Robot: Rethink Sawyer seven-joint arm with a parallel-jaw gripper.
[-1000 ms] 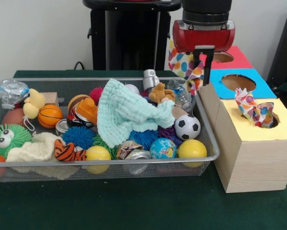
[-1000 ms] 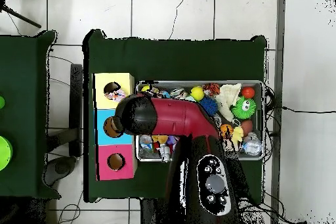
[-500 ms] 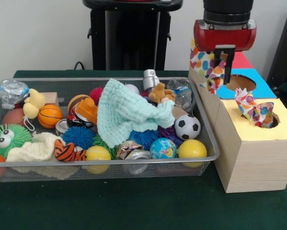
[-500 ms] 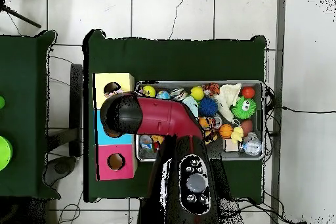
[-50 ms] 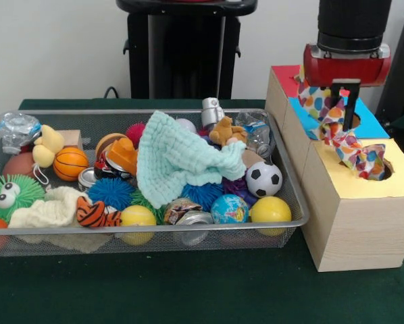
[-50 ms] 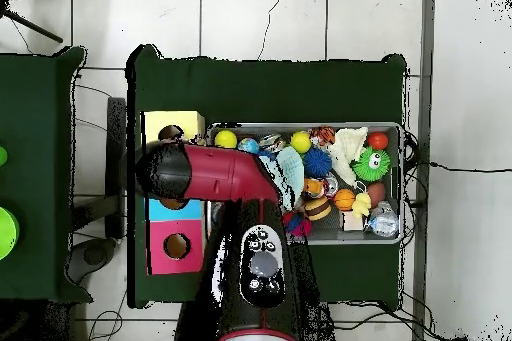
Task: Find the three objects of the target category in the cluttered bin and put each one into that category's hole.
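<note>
Claw (image 5: 344, 101) of mine is closed on a polka-dot cloth (image 5: 321, 102), which hangs bunched from between the jaws with its lower folds drooping toward the yellow box top (image 5: 364, 185). I take this as the carrying step: a piece of fabric is out of the wire bin (image 5: 188, 233) and on its way to a hole.

Taking the yellow box as my landmark, I am above the blue box (image 5: 367, 125) just behind it, so the cloth hangs over the seam between the two and brushes, or nearly brushes, a second patterned cloth (image 5: 359, 156) that already sits stuffed into the yellow box's hole with its top sticking out. Behind the blue box stands a red box (image 5: 286, 73). The bin lies beside the yellow box on the green surface (image 5: 188, 290), and a mint knitted cloth (image 5: 182, 158) is draped over the balls and toys inside it; I judge that to be the fabric still left to fetch.

What I need next, as I read it, is to bring the load over the yellow hole, lower it, and let go. The plugged hole may leave little room, so the cloth could snag or lie on top instead of dropping in.

My arm (image 6: 215, 175) comes down upright from above in the front view; from overhead it reaches across the bin's end to the row of boxes, hiding the blue one.
</note>
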